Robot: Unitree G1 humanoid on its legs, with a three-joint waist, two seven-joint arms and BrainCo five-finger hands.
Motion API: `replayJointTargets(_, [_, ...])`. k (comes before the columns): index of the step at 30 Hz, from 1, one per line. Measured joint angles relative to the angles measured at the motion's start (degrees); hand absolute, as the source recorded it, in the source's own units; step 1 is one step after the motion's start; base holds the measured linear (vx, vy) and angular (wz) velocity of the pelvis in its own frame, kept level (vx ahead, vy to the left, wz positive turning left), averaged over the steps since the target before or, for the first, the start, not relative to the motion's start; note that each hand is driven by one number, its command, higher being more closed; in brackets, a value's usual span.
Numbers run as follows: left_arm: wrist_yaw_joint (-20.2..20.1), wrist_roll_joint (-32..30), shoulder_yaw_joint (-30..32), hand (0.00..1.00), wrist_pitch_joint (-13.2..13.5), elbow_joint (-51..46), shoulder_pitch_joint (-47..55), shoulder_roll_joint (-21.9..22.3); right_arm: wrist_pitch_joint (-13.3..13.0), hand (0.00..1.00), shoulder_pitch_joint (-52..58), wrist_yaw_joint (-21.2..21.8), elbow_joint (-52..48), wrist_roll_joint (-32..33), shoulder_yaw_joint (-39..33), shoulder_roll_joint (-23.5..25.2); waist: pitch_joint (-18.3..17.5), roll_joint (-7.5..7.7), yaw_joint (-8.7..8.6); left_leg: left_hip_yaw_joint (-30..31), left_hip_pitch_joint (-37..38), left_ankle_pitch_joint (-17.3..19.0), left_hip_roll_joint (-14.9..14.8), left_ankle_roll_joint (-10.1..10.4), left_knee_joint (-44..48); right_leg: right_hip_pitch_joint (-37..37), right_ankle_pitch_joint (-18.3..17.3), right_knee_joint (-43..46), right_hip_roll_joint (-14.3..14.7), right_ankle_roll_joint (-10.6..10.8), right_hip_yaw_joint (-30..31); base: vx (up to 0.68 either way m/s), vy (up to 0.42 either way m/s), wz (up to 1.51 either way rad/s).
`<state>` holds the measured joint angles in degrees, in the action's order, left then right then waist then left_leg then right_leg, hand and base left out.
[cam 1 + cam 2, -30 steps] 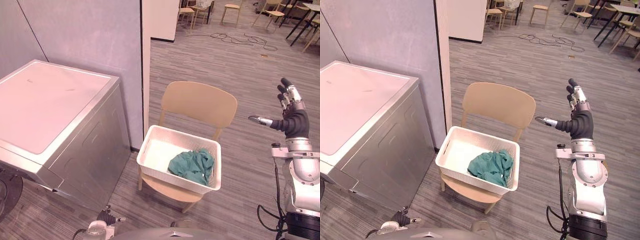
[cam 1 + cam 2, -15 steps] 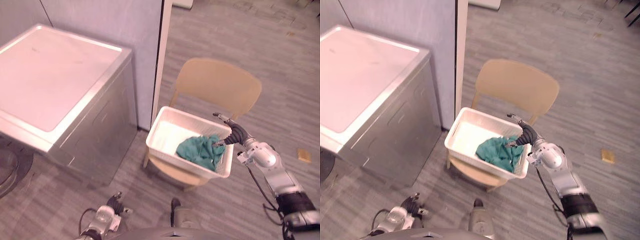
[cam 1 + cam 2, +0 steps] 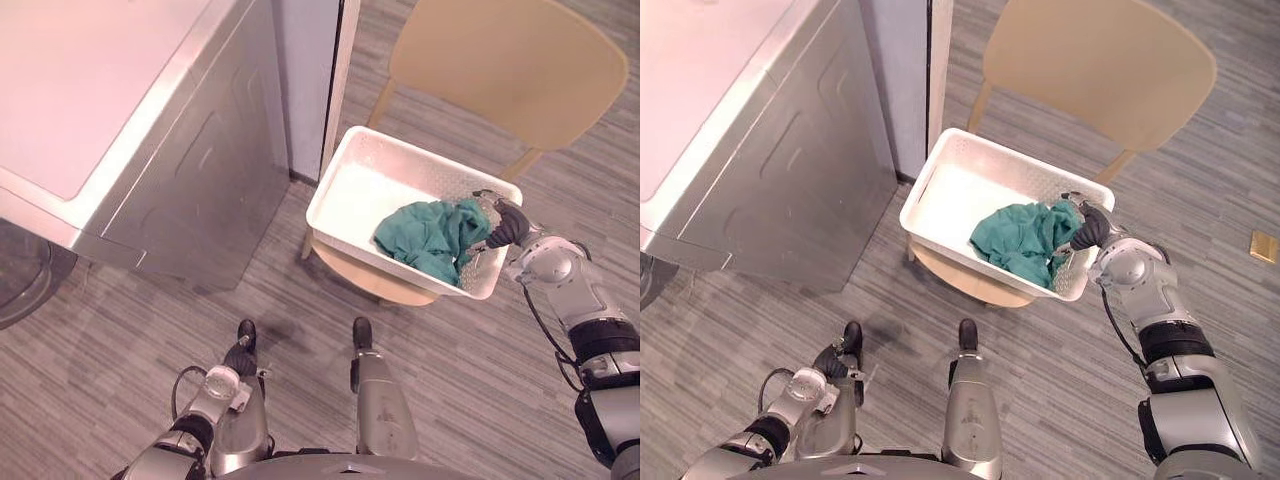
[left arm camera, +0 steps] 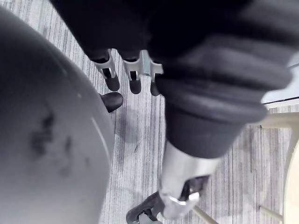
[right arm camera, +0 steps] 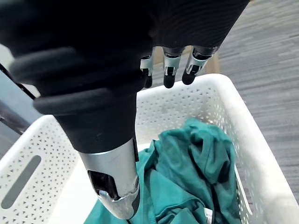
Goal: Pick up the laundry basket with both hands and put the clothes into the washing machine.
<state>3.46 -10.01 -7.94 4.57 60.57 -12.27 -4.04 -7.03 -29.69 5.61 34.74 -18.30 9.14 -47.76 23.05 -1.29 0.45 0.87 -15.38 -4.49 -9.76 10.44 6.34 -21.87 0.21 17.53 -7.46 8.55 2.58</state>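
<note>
A white perforated laundry basket (image 3: 331, 180) sits on the seat of a tan chair (image 3: 510, 60). A crumpled green garment (image 3: 430, 236) lies in its right half. My right hand (image 3: 499, 224) is at the basket's right end, over the rim, with the fingers (image 5: 168, 74) straight and the thumb (image 5: 113, 186) above the garment (image 5: 187, 177); nothing is gripped. The basket's right wall (image 5: 261, 161) runs beside the hand. My left hand (image 3: 238, 362) hangs low near the floor, fingers (image 4: 133, 77) relaxed and holding nothing.
A silver front-loading washing machine (image 3: 100, 90) with a flat top stands left of the chair. A wall corner (image 3: 340, 60) rises between the two. Grey wood-pattern floor (image 3: 110, 350) lies open in front of the machine and the chair.
My right hand came down from head height in the air to the basket's right end. The camera has tilted down and moved closer. The left hand stays low.
</note>
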Motion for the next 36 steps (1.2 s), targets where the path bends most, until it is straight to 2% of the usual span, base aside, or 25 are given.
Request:
replayJointTargets(4, [0.8,1.5,1.5,0.0,-0.1,-1.8,-1.6,1.6,0.3,0.0,-0.4,-1.1,0.1,0.2,0.0,3.4,0.1,0.19,0.86,-0.1,-1.8,0.9,-0.1,-0.2,1.8,-1.1,-0.6,1.1,-0.2,-0.1,-0.2,-0.01,-0.004,0.03])
replayJointTargets(8, [2.1,3.2,4.7,0.0,-0.4,-2.8,-4.9,2.7,1.7,0.0,-3.9,-1.3,2.3,0.1,0.0,7.1,1.5,1.24,1.3,-0.5,-5.9,1.7,-0.4,0.0,5.2,-4.5,-1.1,3.5,-0.2,-0.1,-0.3,-0.04,-0.016,0.06])
replayJointTargets(14, [3.3,3.7,7.4,0.0,-0.7,-4.4,-7.0,3.7,2.5,0.0,-7.4,-3.6,2.2,1.2,-0.3,7.8,2.7,1.53,2.01,-1.2,-10.9,1.9,-1.3,-0.4,8.7,-7.8,-1.1,4.8,-0.2,-0.1,-1.2,-0.02,-0.006,0.07])
replayJointTargets(22, [4.7,5.3,12.4,0.0,-1.1,-5.9,-10.4,4.6,3.5,0.0,-10.0,-3.9,4.7,2.8,-0.3,11.4,2.9,1.81,2.66,-0.9,-19.1,4.4,-1.8,-1.1,15.9,-13.7,-2.0,8.3,-0.5,0.1,-1.6,0.0,0.007,0.04])
replayJointTargets(31, [6.4,7.6,18.3,0.0,-1.2,-7.3,-11.6,3.6,4.4,0.0,-12.2,-6.6,5.2,5.7,-4.4,10.9,3.6,2.32,2.69,0.1,-28.8,7.8,-1.8,-2.1,24.7,-21.2,-3.7,13.9,-0.8,0.4,-1.3,0.0,0.028,0.02])
replayJointTargets(36, [6.6,7.7,21.7,0.0,-1.2,-8.1,-11.6,3.3,4.6,0.0,-13.5,-7.2,5.2,7.0,-5.3,8.0,5.0,2.57,2.7,-0.4,-32.0,9.6,-1.8,-2.6,28.7,-24.1,-4.3,16.3,-0.8,1.0,0.1,0.0,0.041,-0.06])
